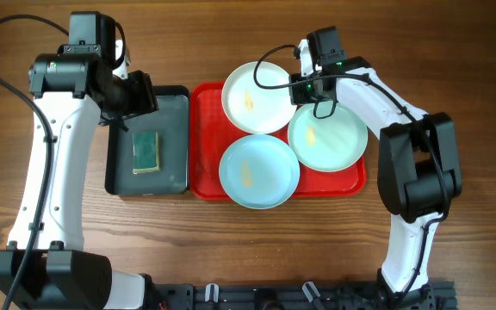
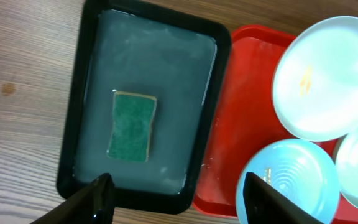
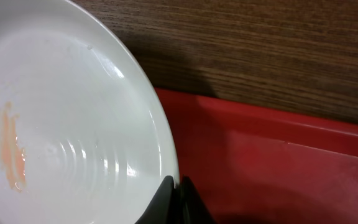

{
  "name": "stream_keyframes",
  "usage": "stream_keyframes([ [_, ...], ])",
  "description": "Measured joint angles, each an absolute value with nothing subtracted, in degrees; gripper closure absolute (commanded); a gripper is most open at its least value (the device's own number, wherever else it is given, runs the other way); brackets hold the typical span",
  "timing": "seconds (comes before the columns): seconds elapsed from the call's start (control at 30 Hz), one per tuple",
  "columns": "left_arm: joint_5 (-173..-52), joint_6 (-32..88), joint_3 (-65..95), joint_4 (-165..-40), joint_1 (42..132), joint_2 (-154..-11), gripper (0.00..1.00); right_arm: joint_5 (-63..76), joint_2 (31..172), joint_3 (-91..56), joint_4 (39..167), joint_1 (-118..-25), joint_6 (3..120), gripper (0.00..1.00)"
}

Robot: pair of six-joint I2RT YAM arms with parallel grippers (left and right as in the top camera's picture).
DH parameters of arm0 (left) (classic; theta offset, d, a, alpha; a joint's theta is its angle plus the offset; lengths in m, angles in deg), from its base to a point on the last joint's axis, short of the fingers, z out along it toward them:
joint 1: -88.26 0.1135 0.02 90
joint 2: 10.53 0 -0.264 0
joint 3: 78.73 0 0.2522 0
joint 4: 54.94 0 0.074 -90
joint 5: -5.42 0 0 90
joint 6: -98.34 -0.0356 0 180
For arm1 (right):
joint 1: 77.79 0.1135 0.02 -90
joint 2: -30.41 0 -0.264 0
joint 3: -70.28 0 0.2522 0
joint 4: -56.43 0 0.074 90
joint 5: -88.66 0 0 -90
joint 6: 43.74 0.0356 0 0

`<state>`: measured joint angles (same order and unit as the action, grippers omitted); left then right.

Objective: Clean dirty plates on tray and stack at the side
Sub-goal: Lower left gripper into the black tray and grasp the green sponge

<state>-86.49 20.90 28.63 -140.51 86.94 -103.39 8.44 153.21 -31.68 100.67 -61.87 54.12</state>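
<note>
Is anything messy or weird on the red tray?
Yes. All three plates have orange smears: the white plate, the right aqua plate and the front aqua plate. They crowd together with edges overlapping, and the white plate pokes out past the red tray's back rim.

At the right gripper point(image 3: 176, 186) the white plate point(image 3: 73, 124) looks like glossy, smooth plastic with faint moulded rings, the red tray point(image 3: 278, 168) beneath it duller, scuffed plastic, the table point(image 3: 260, 50) beyond matt grained wood; ahead of the left gripper point(image 2: 180, 190) the green sponge point(image 2: 132, 126) seems rough and fibrous.
</note>
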Motion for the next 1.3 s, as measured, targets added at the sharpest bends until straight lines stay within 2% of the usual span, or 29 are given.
stream_keyframes([
  [0.1, -84.9, 20.9, 26.5, -139.9, 86.9, -103.4, 0.53, 8.4, 153.2, -31.7, 100.8, -61.9, 54.1, 0.96],
  [0.33, -82.9, 21.1, 10.3, -130.9, 87.1, -103.6, 0.56, 8.4, 153.2, -31.7, 100.8, -61.9, 54.1, 0.96],
  [0.4, -82.8, 21.1, 6.6, -130.1, 87.4, -103.7, 0.78, 8.4, 153.2, -31.7, 100.8, -61.9, 54.1, 0.96],
  [0.43, -82.7, 21.2, 6.5, -130.1, 87.5, -103.7, 0.85, 8.4, 153.2, -31.7, 100.8, -61.9, 54.1, 0.96],
  [0.47, -82.7, 21.0, 6.5, -129.8, 87.5, -103.7, 0.83, 8.4, 153.2, -31.7, 100.8, -61.9, 54.1, 0.96],
  [0.5, -82.7, 20.8, 6.5, -129.7, 87.5, -103.7, 0.67, 8.4, 153.2, -31.7, 100.8, -61.9, 54.1, 0.96],
  [0.53, -82.7, 21.1, 6.5, -129.2, 87.5, -103.7, 0.5, 8.4, 153.2, -31.7, 100.8, -61.9, 54.1, 0.96],
  [0.6, -82.6, 21.1, 6.5, -128.2, 87.5, -103.7, 0.0, 8.4, 153.2, -31.7, 100.8, -61.9, 54.1, 0.96],
  [0.7, -80.0, 21.1, 6.5, -126.1, 87.5, -103.7, 0.0, 8.4, 153.2, -31.7, 100.8, -61.9, 54.1, 0.96],
  [0.73, -78.9, 21.1, 6.5, -125.1, 87.5, -103.7, 0.12, 8.4, 153.2, -31.7, 100.8, -61.9, 54.1, 0.96],
  [0.77, -78.4, 21.1, 6.5, -124.9, 87.5, -103.7, 0.47, 8.4, 153.2, -31.7, 100.8, -61.9, 54.1, 0.95],
  [0.8, -78.1, 21.1, 6.5, -124.7, 87.5, -103.7, 0.68, 8.4, 153.2, -31.7, 100.8, -61.9, 54.1, 0.95],
  [0.97, -76.8, 20.7, 5.6, -123.5, 87.5, -103.7, 0.55, 8.4, 153.2, -31.7, 100.8, -61.9, 54.1, 0.95],
  [1.0, -76.8, 20.7, 4.4, -123.5, 87.5, -103.7, 0.6, 8.4, 153.2, -31.7, 100.8, -61.9, 54.1, 0.95],
  [1.03, -76.7, 20.7, 3.7, -123.5, 87.5, -103.7, 0.77, 8.4, 153.2, -31.7, 100.8, -61.9, 54.1, 0.95],
  [1.07, -76.7, 19.3, 2.6, -121.3, 87.5, -103.7, 0.87, 8.4, 153.2, -31.7, 100.8, -61.9, 54.1, 0.95],
  [1.1, -76.7, 17.2, 1.0, -119.1, 87.5, -103.8, 0.9, 8.4, 153.2, -31.7, 100.8, -61.9, 54.1, 0.95],
  [1.13, -77.1, 14.7, -0.6, -117.6, 87.5, -103.9, 0.8, 8.4, 153.2, -31.7, 100.8, -61.9, 54.1, 0.95],
  [1.2, -77.9, 11.9, -2.2, -114.7, 87.5, -104.0, 0.68, 8.4, 153.2, -31.7, 100.8, -61.9, 54.1, 0.95],
  [1.23, -78.4, 10.7, -2.8, -113.1, 87.5, -104.1, 0.67, 8.4, 153.2, -31.7, 100.8, -61.9, 54.1, 0.95],
  [1.3, -78.7, 9.3, -4.0, -111.0, 87.5, -104.1, 0.59, 8.4, 153.2, -31.7, 100.8, -61.9, 54.1, 0.95],
])
